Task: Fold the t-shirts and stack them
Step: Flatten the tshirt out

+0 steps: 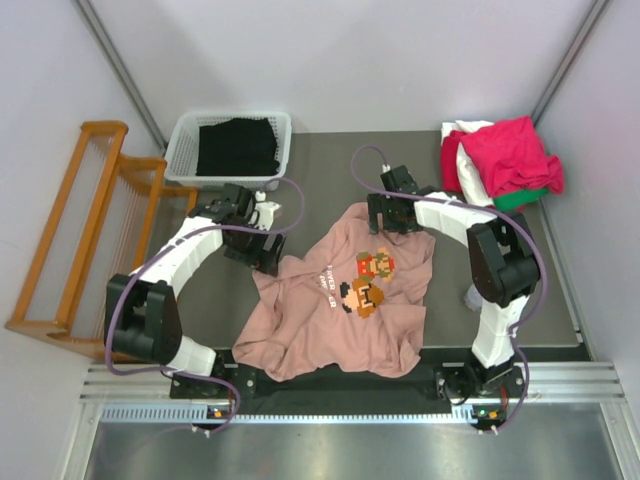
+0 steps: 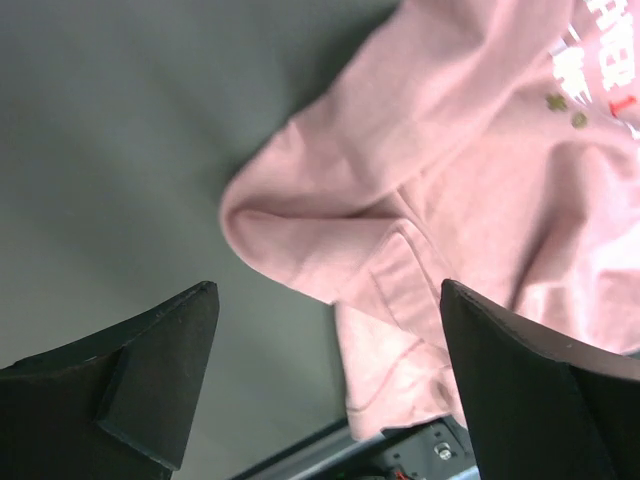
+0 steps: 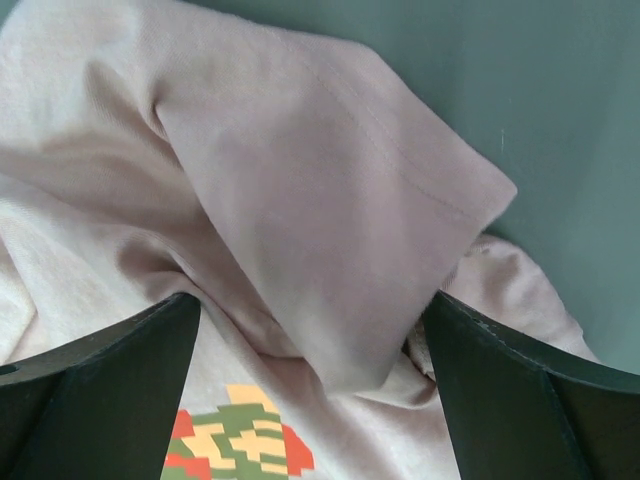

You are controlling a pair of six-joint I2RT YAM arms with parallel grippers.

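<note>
A large dusty-pink t-shirt [image 1: 345, 300] with pixel-art figures and white lettering lies crumpled on the dark table. My left gripper [image 1: 262, 255] is open over the shirt's left edge. In the left wrist view its fingers [image 2: 160, 370] stand wide apart, with a folded pink sleeve [image 2: 400, 270] between and beyond them. My right gripper [image 1: 385, 222] is open at the shirt's far edge. In the right wrist view a folded flap of the shirt [image 3: 330, 200] lies between its spread fingers [image 3: 530, 390]; I cannot tell whether they touch it. Crimson-pink [image 1: 510, 155], white [image 1: 462, 140] and green [image 1: 520, 198] shirts are piled at the back right.
A white basket [image 1: 185, 150] holding black cloth stands at the back left. A wooden rack [image 1: 90, 230] stands off the table's left side. A metal rail [image 1: 350, 385] runs along the near edge under the shirt's hem.
</note>
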